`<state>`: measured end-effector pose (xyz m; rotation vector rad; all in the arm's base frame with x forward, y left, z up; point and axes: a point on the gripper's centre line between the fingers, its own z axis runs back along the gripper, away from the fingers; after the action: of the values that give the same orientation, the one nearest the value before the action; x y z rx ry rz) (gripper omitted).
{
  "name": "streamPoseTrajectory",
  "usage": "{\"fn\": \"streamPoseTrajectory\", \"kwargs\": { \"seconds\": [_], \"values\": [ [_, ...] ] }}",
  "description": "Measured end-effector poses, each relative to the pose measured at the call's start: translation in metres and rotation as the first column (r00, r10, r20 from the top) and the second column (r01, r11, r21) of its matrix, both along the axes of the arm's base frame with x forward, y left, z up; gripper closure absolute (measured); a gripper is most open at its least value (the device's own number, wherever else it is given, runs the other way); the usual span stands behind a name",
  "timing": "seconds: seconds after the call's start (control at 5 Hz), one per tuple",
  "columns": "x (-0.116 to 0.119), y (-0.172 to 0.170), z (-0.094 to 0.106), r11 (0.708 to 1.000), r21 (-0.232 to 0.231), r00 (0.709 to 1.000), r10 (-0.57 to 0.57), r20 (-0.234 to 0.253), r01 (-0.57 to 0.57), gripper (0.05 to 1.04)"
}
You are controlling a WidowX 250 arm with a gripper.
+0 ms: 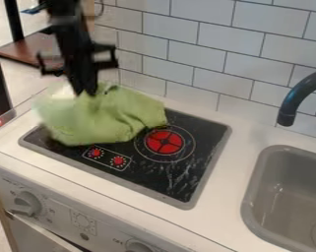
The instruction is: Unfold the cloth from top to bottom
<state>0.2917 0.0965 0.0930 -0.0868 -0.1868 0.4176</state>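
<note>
View: cam, slanting down on toy kitchen.
Pincer: blk pincer (85,92), far left, hangs pointing down, tip area overlapping far part of cloth; can't tell if spread, pressed together or pinching fabric.
Arm: blk arm (67,29), comes in from top edge, left side, blurred.
Cloth: lt green cloth (104,118), bunched, w/ folds & uneven edges; on far left part of stovetop, covering that corner. Left side of it is blurred; right end lies just beside red burner.
Pale patch: whitish patch (63,92) at far left of cloth, just left of pincer; can't tell what it is.
Stovetop: blk stovetop (176,172) w/ grey rim & whitish streaks, set in counter.
Burner: red burner (164,141), right of cloth, thin ring around it.
Dials: 2 small red dials (118,161) side by side in outlined box, near side of stovetop, just near of cloth.
Counter: white counter (229,167), runs btwn stovetop & sink.
Sink: grey sink (249,204), right.
Faucet: dk curved faucet (300,96), far right, spout pointing down.
Wall: white tiled wall (209,42), dk grout, far side.
Front: white front panel (61,209) w/ grey knob (27,203), near left.
</note>
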Motion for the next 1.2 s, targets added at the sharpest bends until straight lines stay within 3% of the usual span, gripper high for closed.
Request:
{"fn": "streamPoseTrajectory", "kwargs": {
  "seconds": [0.2, 0.4, 0.6, 0.8, 1.0, 1.2],
  "values": [
    [-0.025, 0.007, -0.025, 0.999, 0.032, 0.998, 0.038, -0.052, -0.037, 1.035],
    [-0.036, 0.01, -0.043, 0.996, 0.091, 0.999, -0.003, -0.044, 0.007, 1.035],
    [-0.042, 0.009, -0.053, 0.992, 0.116, 0.999, -0.038, -0.03, 0.042, 1.014],
    [-0.049, 0.01, -0.058, 0.99, 0.13, 0.997, -0.052, -0.059, 0.059, 0.862],
    [-0.053, 0.005, -0.058, 0.995, 0.092, 0.996, -0.021, -0.089, 0.03, 0.612],
    [-0.035, 0.007, -0.04, 0.997, 0.071, 0.998, 0.022, -0.051, -0.019, 0.318]
  ]
}}
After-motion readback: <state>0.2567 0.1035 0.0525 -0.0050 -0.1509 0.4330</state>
